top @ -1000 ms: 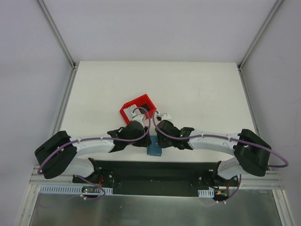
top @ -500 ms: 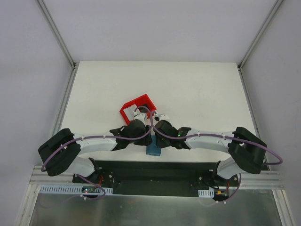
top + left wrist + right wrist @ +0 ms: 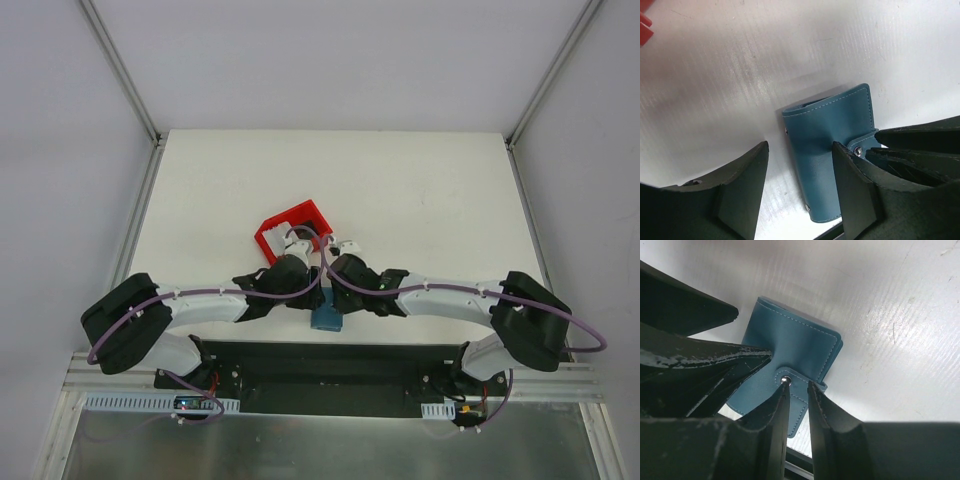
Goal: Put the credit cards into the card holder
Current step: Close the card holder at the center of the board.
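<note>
The card holder (image 3: 827, 145) is a teal-blue wallet lying folded shut by the table's near edge (image 3: 327, 320). My left gripper (image 3: 800, 146) hangs open over it, one finger above its face and the other over bare table to its left. My right gripper (image 3: 797, 386) stands open by a narrow gap, with its tips down at the clasp tab (image 3: 796, 390). One of its fingertips (image 3: 783, 390) touches the snap. In the red bin (image 3: 305, 215) lie pale credit cards (image 3: 270, 240).
The red bin stands just behind both wrists, and its corner shows in the left wrist view (image 3: 644, 25). The two grippers crowd each other over the wallet. The black base rail (image 3: 330, 365) runs directly in front of the wallet.
Both arms have drawn in slightly over the card holder and the right jaws have narrowed a little. The holder and the red bin have not moved.
</note>
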Controlling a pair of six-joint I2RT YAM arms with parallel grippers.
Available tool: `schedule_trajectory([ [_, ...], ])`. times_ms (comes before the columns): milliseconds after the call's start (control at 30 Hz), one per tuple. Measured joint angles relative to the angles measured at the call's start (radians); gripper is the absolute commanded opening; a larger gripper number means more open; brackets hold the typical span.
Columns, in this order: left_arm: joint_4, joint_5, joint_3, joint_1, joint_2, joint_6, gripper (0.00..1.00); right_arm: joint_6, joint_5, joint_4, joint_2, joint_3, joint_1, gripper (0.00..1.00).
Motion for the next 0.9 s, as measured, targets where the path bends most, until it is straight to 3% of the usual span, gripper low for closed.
schedule_trajectory([
  [900, -0.005, 0.000, -0.027, 0.002, -0.029, 0.005, 0.49, -0.006, 0.017, -0.067, 0.117, 0.114, 0.018, 0.21],
])
